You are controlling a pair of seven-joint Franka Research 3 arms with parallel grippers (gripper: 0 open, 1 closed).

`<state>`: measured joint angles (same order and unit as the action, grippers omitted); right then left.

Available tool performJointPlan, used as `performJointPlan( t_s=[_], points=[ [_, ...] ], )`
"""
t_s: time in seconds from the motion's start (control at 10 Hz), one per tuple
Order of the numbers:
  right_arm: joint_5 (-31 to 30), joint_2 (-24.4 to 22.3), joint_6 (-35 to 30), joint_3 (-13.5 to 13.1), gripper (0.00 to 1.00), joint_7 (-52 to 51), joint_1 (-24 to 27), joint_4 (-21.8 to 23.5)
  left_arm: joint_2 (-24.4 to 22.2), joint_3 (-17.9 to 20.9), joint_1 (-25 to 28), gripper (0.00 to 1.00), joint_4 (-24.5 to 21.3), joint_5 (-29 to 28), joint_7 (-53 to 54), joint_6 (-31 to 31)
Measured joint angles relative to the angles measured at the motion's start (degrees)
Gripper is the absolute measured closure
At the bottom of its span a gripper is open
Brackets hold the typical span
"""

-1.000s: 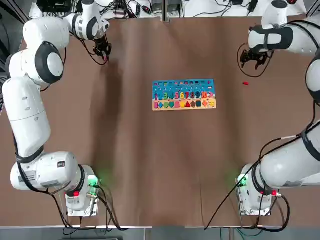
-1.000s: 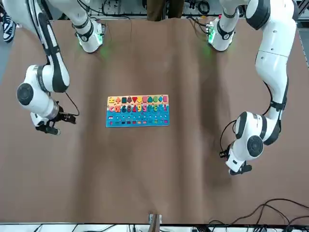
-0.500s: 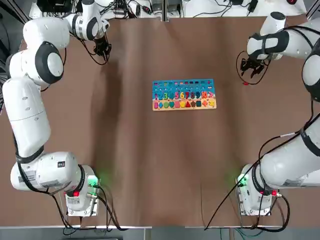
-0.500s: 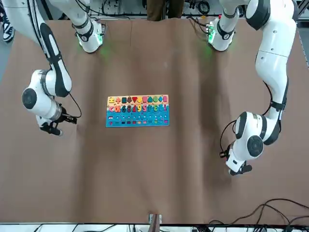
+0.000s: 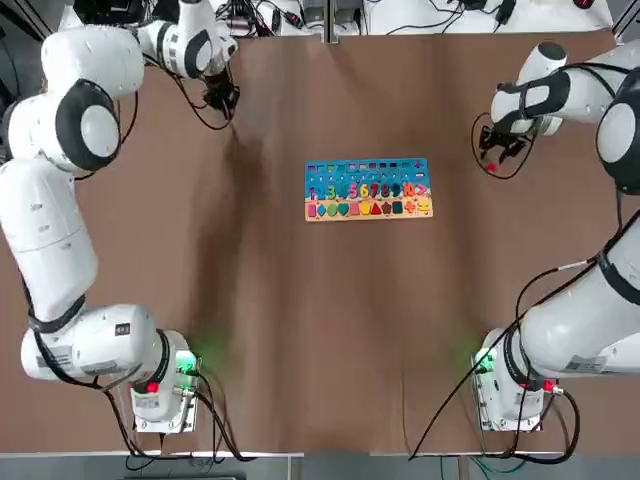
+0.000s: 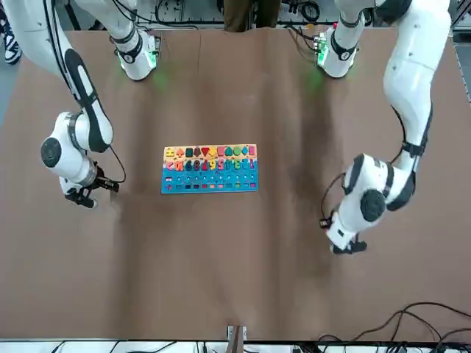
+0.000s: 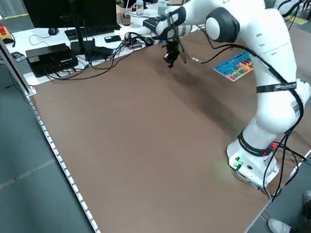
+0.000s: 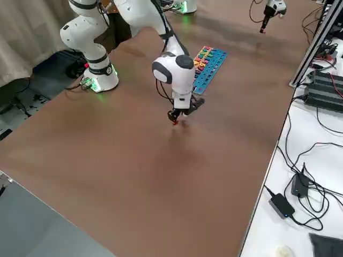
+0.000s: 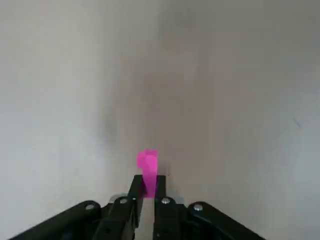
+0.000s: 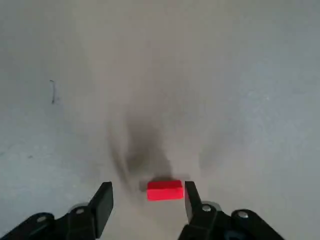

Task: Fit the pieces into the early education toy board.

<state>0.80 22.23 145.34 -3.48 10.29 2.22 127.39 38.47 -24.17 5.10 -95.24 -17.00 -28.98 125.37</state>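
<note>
the left gripper [image 9: 146, 186] is pinching a pink piece [image 9: 147, 167] tight near the table's far left corner to carry it, the toy board [image 5: 368, 188] is waiting mid-table, and the right gripper [image 10: 146, 197] is opening wide around the small red piece [image 10: 164, 190] near the right edge to grab it.

Robot lab, brown table [image 5: 320, 330], cabled electronics [image 7: 51, 58]
</note>
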Motion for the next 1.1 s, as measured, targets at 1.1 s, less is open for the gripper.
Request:
performJointPlan(
  t_s=[1.1],
  points=[
    [0.0,0.5,1.0,0.3,0.55,-1.8,1.9,1.6,-8.2,-4.0,-24.6,0.87,-14.7,0.0,-26.1,4.9]
  ],
)
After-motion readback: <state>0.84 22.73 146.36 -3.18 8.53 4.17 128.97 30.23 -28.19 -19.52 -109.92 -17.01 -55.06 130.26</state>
